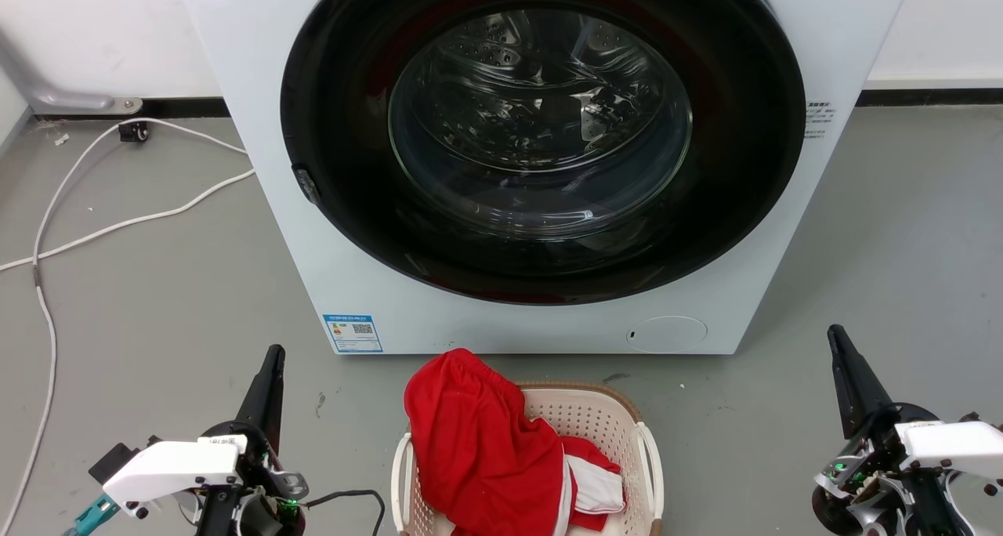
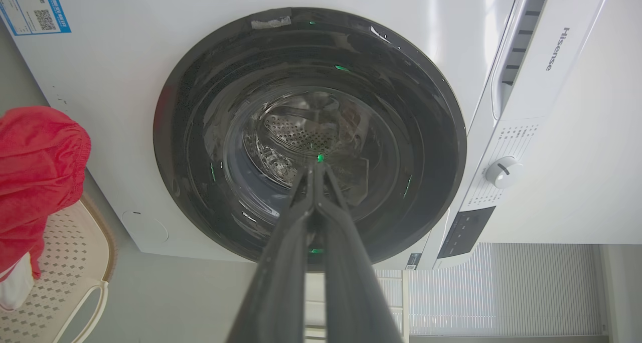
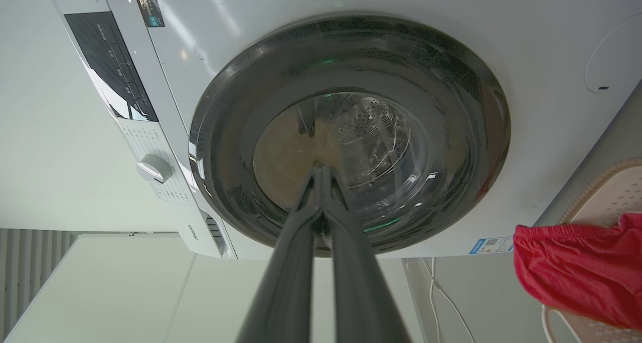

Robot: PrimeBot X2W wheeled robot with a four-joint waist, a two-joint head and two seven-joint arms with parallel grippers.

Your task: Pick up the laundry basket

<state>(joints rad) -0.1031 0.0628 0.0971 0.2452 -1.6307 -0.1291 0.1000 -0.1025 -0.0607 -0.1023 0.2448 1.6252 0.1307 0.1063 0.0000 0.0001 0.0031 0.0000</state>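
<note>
Flanking laundry basket [image 1: 595, 422], left claw [image 1: 273, 356], right claw [image 1: 835, 335], both pinched closed

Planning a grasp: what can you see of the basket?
The basket is cream plastic with perforated walls, a brown braided-look rim and white side handles. It stands upright on the floor before the washer, between left hand and right hand, touched by neither. A red cloth lies in it, draped over its far-left rim.

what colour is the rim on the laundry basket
Brown, braided-looking rim on the cream laundry basket; clearest in the head view.
</note>
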